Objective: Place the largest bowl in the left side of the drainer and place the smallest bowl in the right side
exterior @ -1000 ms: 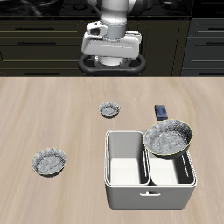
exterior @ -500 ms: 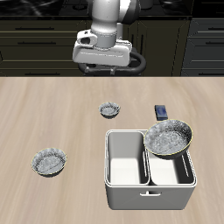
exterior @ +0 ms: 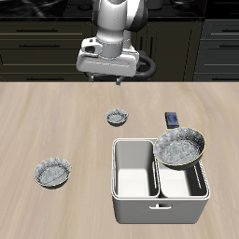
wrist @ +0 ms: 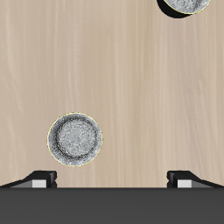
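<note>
The largest bowl (exterior: 180,147), grey-blue speckled, lies tilted on top of the right side of the drainer (exterior: 140,207), overhanging its back outer corner. The drainer's left side holds nothing. The smallest bowl (exterior: 117,117) (wrist: 74,140) sits upright on the table behind the drainer. My gripper (exterior: 107,80) (wrist: 112,178) hangs open and empty well above the back of the table, farther back than the smallest bowl. Its two fingertips (wrist: 39,178) stand wide apart in the wrist view.
A mid-sized matching bowl (exterior: 52,172) (wrist: 184,6) rests on the table toward the front, far from the drainer. A small dark flat object (exterior: 173,119) lies just behind the drainer, beside the largest bowl. Dark cabinets line the back.
The arm has turned and the gripper has come a little lower and sideways above the back of the table. The bowls and the drainer have not moved.
</note>
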{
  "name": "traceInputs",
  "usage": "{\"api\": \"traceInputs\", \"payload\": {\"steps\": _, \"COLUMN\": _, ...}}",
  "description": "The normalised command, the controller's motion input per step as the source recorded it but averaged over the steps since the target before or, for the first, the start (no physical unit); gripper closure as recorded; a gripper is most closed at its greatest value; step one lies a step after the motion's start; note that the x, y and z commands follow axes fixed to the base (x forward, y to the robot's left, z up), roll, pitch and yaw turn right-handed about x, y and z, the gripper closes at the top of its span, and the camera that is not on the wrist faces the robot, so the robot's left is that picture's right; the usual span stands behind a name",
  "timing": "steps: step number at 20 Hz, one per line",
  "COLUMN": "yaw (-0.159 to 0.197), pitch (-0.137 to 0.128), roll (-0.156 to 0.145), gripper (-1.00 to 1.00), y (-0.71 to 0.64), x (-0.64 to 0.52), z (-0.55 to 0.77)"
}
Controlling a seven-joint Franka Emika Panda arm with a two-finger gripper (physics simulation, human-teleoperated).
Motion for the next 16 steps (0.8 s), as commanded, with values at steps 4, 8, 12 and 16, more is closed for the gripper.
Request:
{"api": "traceInputs", "payload": {"steps": 4, "yaw": -0.02, "pitch": 0.02, "roll": -0.015, "gripper": -1.0, "y": -0.02, "x": 0.03, "z": -0.1}}
{"api": "traceInputs", "payload": {"steps": 8, "yaw": -0.005, "pitch": 0.01, "roll": 0.0, "gripper": -1.0, "y": -0.03, "x": 0.03, "z": -0.12}}
{"api": "traceInputs", "payload": {"steps": 12, "yaw": -0.013, "pitch": 0.042, "roll": -0.004, "gripper": -1.0, "y": 0.01, "x": 0.08, "z": -0.3}}
{"api": "traceInputs", "payload": {"steps": 16, "yaw": -0.001, "pitch": 0.032, "roll": 0.0, "gripper": -1.0, "y": 0.0, "x": 0.05, "z": -0.25}}
